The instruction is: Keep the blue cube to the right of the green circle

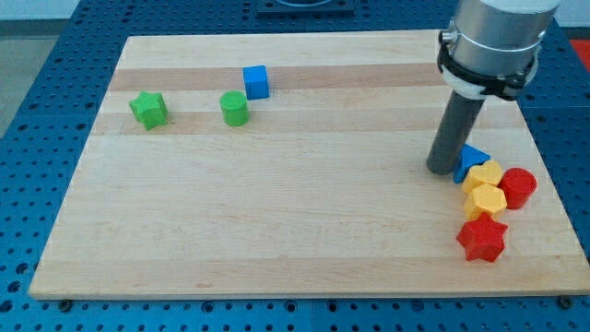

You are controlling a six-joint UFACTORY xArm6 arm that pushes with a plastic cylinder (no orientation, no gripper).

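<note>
The blue cube (255,81) sits near the board's top, left of centre. The green circle (234,108) lies just below it and slightly to the left, a small gap between them. My tip (442,169) is far off at the view's right, touching or almost touching the left side of a blue triangular block (474,156). It is well away from the blue cube and the green circle.
A green star (147,109) lies at the left. At the right, below the tip, cluster a yellow heart, a yellow hexagon, a red cylinder (518,186) and a red star (482,239). The wooden board (277,212) ends close to the right of them.
</note>
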